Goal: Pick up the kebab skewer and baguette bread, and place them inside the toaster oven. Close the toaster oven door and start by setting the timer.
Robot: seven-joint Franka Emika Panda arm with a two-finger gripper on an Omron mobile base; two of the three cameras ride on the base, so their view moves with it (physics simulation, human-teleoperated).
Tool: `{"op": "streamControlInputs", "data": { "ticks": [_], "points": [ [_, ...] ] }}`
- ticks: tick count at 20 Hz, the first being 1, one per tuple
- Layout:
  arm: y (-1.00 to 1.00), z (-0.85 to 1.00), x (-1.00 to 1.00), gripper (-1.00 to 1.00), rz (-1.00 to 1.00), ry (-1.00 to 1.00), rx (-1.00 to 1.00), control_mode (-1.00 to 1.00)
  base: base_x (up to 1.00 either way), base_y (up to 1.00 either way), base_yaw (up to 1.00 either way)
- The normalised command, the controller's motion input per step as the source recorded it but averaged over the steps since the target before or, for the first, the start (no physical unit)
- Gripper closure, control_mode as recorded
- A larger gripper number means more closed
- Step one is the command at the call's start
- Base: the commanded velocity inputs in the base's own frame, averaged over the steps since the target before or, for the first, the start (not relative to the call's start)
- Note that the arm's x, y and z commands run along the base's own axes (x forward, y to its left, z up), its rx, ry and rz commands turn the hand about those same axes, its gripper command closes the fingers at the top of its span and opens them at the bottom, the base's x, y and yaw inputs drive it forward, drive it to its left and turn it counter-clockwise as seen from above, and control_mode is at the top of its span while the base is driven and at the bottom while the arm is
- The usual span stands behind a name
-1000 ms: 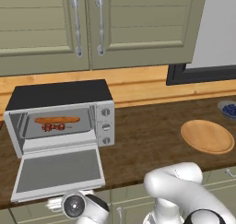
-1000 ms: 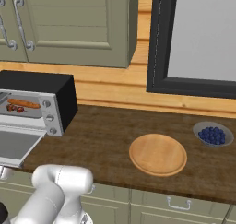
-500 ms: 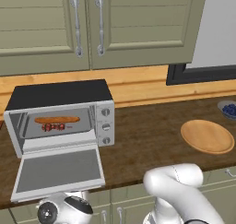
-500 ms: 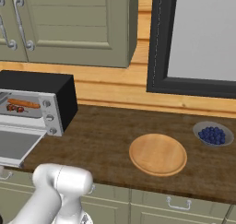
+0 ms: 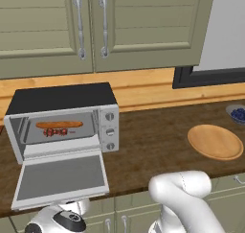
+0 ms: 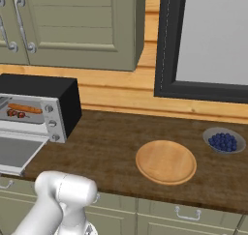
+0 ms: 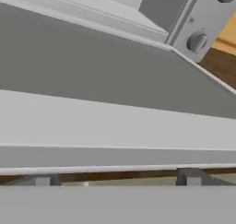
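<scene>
Over at the left end of the wooden bench (image 5: 153, 145) the toaster oven (image 5: 62, 119) stands back against the wall, its door (image 5: 61, 177) dropped flat toward the front edge. Inside, on the rack, the baguette (image 5: 59, 124) lies lengthwise with the kebab skewer (image 5: 54, 132) just in front of it, the two close together; from the right-hand camera both show through the opening too. Three round knobs (image 5: 110, 131) run down the oven's right face. The gripper (image 7: 117, 184) hangs low, beneath the front lip of the lowered door, its two dark tips set well apart with nothing between them. Further right, near the front edge, sits a round wooden plate (image 5: 215, 142), and past it, toward the right end, a small bowl of blueberries (image 6: 224, 140).
</scene>
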Motion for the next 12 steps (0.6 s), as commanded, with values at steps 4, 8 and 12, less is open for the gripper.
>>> {"op": "streamControlInputs", "data": {
  "ticks": [4,8,12],
  "points": [
    [-0.41,0.29,0.96,-1.0,0.02,-0.24,0.0,-1.0,0.0,0.0,0.0],
    [-0.46,0.45,1.0,-1.0,0.02,-0.26,0.01,-1.0,0.0,0.0,0.0],
    [-0.45,0.6,1.0,-1.0,0.01,-0.21,0.01,-1.0,0.0,0.0,0.0]
  ]
}}
